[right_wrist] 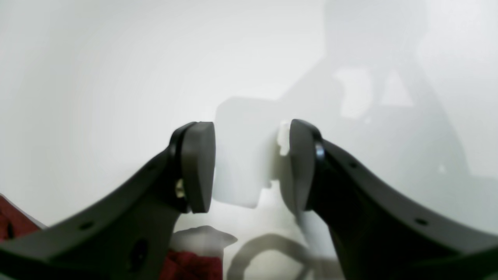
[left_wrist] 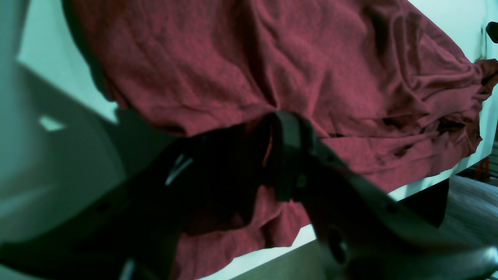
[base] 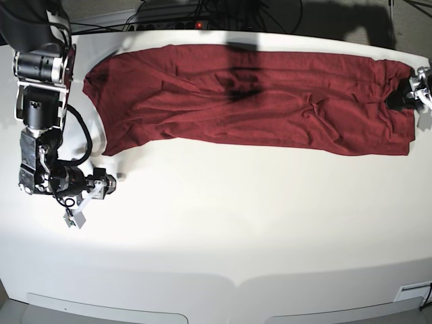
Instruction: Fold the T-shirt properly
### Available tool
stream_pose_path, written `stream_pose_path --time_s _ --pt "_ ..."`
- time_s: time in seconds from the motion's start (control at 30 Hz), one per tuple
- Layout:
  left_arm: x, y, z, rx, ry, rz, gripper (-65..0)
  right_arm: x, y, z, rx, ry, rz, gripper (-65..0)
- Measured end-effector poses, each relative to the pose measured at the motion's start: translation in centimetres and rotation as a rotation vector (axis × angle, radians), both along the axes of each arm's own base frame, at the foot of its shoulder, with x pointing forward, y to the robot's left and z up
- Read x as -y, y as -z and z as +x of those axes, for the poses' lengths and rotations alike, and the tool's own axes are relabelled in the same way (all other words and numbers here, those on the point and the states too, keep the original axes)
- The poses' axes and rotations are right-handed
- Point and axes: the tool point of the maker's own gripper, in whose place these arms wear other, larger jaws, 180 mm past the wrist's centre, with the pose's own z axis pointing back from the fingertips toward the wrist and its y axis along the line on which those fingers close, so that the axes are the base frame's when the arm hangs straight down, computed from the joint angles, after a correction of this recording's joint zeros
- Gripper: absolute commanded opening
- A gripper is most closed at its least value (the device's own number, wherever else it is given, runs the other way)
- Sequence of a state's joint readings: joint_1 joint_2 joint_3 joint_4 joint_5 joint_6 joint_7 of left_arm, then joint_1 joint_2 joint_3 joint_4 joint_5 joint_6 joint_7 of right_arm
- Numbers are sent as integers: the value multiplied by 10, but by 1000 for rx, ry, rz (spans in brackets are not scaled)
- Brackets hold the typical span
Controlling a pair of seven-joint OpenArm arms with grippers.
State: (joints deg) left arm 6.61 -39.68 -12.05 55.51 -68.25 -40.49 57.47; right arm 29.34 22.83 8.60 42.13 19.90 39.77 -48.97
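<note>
Left wrist view: my left fingers (left_wrist: 272, 155) pinch a fold of the maroon T-shirt (left_wrist: 272, 66) at its edge, cloth bunched between them, the garment spreading away over the white counter (left_wrist: 447, 23).

Right wrist view: my right fingers (right_wrist: 251, 163) stand wide apart over bare counter (right_wrist: 97, 77), holding nothing; a scrap of red cloth shows at the near left corner.

Base view: the T-shirt (base: 256, 101) lies stretched flat along the counter's (base: 236, 223) far side. My left fingers (base: 408, 91) grip its right end; my right fingers (base: 111, 183) rest just below its left end, apart from the cloth.
</note>
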Motion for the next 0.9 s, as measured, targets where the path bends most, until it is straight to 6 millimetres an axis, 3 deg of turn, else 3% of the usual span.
stream_pose_path --time_s 0.1,0.43,0.67,0.9 --pt "-1 2 -1 -8 2 9 -644 0 0 0 -1 0 0 -340" --pt "-16 -10 28 157 -124 36 -650 0 0 0 -3 0 1 -340" --pt "-41 -23 27 141 -100 99 -650 0 0 0 -3 0 1 -340" --pt "-25 -42 27 122 -120 -77 -650 0 0 0 -2 0 2 -340"
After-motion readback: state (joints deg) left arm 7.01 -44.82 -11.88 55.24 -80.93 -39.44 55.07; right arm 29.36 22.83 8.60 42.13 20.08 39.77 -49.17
